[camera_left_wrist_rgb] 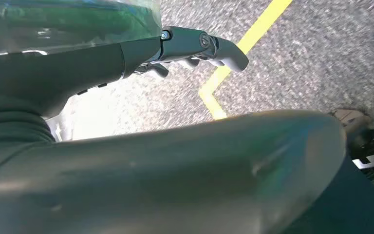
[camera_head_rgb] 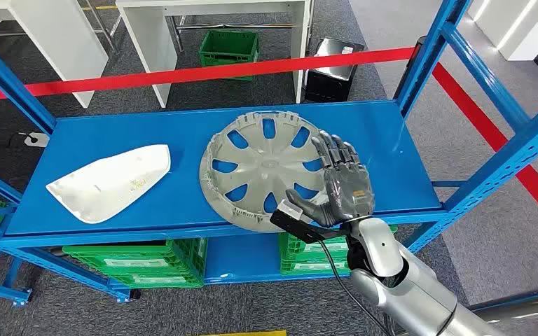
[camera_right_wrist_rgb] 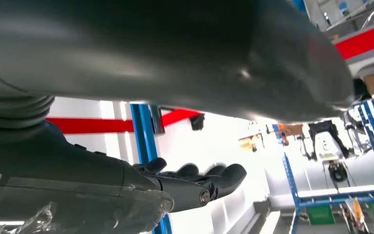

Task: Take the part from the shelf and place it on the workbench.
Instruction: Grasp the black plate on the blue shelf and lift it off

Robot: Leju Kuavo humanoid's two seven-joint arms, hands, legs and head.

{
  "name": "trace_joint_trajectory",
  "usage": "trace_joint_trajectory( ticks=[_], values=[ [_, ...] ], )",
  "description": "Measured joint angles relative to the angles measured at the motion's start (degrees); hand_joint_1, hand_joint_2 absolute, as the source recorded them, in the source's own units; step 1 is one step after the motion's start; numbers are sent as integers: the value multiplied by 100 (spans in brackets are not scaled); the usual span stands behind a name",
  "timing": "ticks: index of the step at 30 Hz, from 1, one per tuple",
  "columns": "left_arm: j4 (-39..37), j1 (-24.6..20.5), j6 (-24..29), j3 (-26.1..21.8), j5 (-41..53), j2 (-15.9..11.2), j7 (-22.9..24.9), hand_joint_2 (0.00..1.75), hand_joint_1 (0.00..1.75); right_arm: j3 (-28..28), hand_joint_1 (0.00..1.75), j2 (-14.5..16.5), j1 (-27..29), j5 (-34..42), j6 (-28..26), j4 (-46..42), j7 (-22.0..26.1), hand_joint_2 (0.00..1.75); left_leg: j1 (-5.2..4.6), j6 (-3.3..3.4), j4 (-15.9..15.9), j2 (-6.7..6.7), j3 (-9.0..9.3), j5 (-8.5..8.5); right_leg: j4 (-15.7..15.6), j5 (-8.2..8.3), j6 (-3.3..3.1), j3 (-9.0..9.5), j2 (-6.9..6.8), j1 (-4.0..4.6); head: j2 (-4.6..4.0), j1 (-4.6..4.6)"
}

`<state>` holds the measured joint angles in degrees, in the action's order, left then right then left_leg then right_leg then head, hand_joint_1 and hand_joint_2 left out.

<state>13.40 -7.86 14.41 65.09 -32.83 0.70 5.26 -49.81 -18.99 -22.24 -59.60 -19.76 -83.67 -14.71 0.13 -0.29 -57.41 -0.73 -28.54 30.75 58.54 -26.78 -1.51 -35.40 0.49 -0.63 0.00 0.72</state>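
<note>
I see the grey wheel cover (camera_head_rgb: pixel 265 170) lying flat on the blue shelf (camera_head_rgb: pixel 182 136), right of the white part (camera_head_rgb: pixel 111 182). My right hand (camera_head_rgb: pixel 340 185) hovers over its right rim, fingers (camera_head_rgb: pixel 333 150) spread and holding nothing. The cover lies left of them; this hand is nearer.

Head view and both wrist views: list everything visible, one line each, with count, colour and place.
Wheel cover: one, grey, on the blue shelf, right of centre.
Curved panel: one, white, shelf's left part.
Crates: several, green, on the level below; another on the floor behind.
Barrier tape: one, red, behind the shelf.
Tables: two, white, beyond the tape.
Floor line: yellow, on grey floor.
Right hand: open, over the wheel cover's right edge.
Left hand: hanging above the floor.
</note>
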Motion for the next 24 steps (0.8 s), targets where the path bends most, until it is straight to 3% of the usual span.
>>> trace_joint_trajectory(
  ticks=[6, 12, 24],
  values=[
    [1, 0, -1, 2, 3, 1, 0, 0, 0, -29, 0, 46, -6, 122, 2, 25, 57, 0, 19, -9, 13, 3, 10, 1, 9, -24, -30, 2, -1, 30, 0, -40],
    [2, 0, -7, 6, 25, 3, 1, 0, 0, -82, 0, 218, -58, 424, -30, 53, 181, 0, 43, -81, 129, 6, 84, 107, 33, -28, -38, 10, -14, 55, 0, -32],
    [2, -30, -51, 75, 113, 4, 5, 0, 0, -246, 0, 786, -292, 1230, -184, 633, 565, 0, 25, -72, 121, 9, 121, 102, 19, -15, -22, 51, -13, 39, 0, -29]
  ],
)
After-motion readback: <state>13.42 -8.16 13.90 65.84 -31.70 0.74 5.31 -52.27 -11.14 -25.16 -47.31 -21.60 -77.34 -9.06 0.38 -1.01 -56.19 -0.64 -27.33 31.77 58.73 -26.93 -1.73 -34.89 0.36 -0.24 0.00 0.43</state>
